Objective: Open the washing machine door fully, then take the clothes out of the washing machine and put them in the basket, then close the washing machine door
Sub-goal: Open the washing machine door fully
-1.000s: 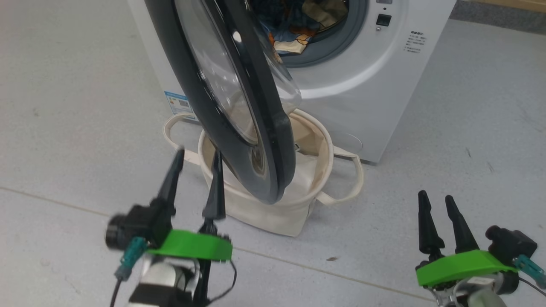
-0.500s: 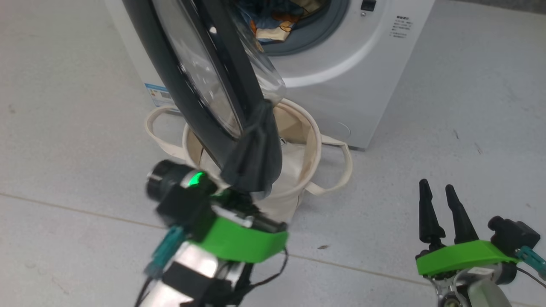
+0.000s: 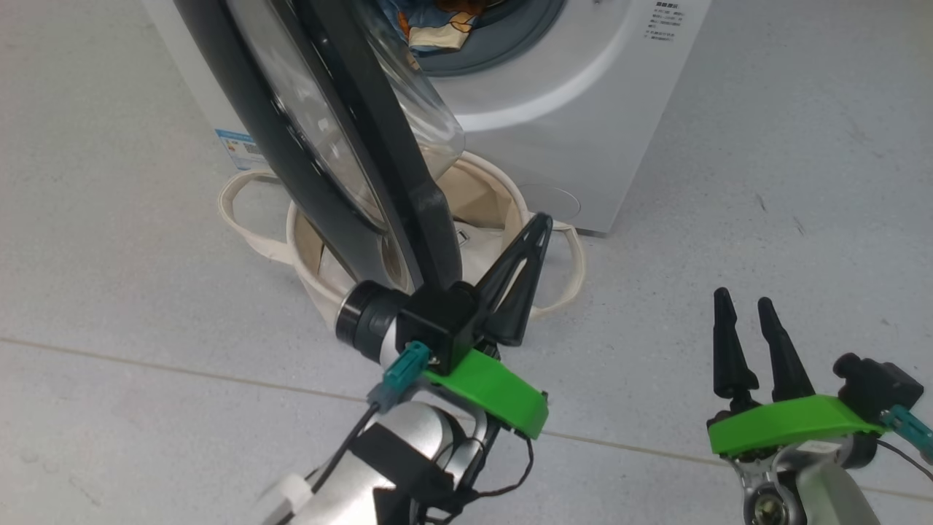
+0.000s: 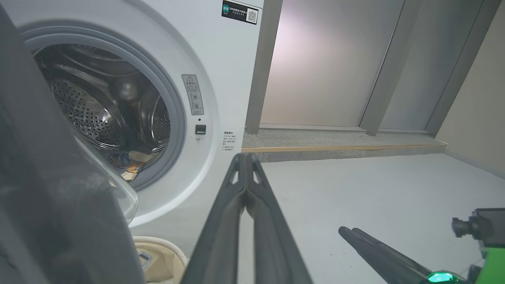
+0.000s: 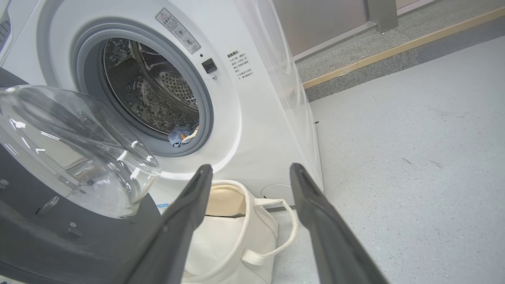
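Showing the washing machine door (image 3: 393, 160) ajar before the washing machine (image 3: 583, 131), overhanging and partly blocking the basket (image 3: 474, 200) at its foot; holding the left gripper (image 3: 538, 224) pinched together, empty, beside that door; showing the clothes (image 3: 430, 33) inside the machine; spreading the right gripper (image 3: 743, 297) wide, well right of it.

The washing machine (image 3: 583, 109) beyond the left pincer (image 3: 541, 222) is white, with a grey-ringed drum mouth. The washing machine door (image 3: 426, 219), beside that pincer's dark fingers (image 3: 510, 292), has a glossy black rim around clear glass. The clothes (image 3: 426, 33) are blue with orange and cream patches. The basket (image 3: 477, 197), behind the left pincer, is cream. The right pincer (image 3: 742, 297) is black on a bright green mount. The floor (image 3: 765, 146) is pale speckled grey.
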`<state>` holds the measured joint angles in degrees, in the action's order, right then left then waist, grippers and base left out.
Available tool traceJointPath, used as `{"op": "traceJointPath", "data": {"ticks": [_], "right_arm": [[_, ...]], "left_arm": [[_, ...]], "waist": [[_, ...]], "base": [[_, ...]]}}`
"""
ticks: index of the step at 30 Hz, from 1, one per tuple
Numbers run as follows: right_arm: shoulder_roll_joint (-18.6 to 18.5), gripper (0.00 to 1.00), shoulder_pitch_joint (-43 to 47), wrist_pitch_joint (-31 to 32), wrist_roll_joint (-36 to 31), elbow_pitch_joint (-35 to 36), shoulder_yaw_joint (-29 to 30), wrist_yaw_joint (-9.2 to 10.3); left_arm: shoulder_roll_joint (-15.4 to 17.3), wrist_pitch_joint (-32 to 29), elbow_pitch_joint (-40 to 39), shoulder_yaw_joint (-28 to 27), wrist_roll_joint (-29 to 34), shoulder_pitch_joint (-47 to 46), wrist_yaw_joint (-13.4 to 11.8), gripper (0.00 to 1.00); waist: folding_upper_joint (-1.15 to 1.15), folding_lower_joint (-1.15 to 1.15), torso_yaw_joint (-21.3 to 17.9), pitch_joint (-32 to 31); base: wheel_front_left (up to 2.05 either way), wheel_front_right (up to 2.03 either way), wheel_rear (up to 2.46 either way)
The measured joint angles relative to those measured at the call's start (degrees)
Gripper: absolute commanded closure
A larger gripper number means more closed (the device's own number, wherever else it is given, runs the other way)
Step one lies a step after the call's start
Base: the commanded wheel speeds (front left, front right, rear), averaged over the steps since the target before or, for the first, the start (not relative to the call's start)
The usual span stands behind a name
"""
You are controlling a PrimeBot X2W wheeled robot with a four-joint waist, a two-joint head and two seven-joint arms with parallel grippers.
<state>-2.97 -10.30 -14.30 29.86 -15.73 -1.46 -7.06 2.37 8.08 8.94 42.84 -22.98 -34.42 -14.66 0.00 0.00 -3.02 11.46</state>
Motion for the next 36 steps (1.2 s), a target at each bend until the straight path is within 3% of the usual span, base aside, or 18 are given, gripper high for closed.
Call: {"op": "traceJointPath", "data": {"ticks": [6, 17, 36], "right_arm": [[0.0, 0.0, 0.0, 0.0, 0.49, -0.07, -0.51, 0.0], [0.0, 0.0, 0.05, 0.0, 0.59, -0.33, -1.57, 0.0], [-0.01, 0.0, 1.28, 0.0, 0.41, -0.74, -1.44, 0.0]], "left_arm": [[0.02, 1.91, 7.09, 2.67, -0.88, -1.7, -2.47, 1.0], [0.03, 5.45, 15.82, 4.35, -4.43, -2.12, -3.07, 1.0], [-0.38, 6.24, 17.13, 4.66, -5.25, -0.19, -3.38, 1.0]], "waist": [[0.0, 0.0, 0.09, -0.06], [0.0, 0.0, 2.32, -1.07], [0.0, 0.0, 8.52, -2.83]], "base": [[0.0, 0.0, 0.0], [0.0, 0.0, 0.0], [0.0, 0.0, 0.0]]}}
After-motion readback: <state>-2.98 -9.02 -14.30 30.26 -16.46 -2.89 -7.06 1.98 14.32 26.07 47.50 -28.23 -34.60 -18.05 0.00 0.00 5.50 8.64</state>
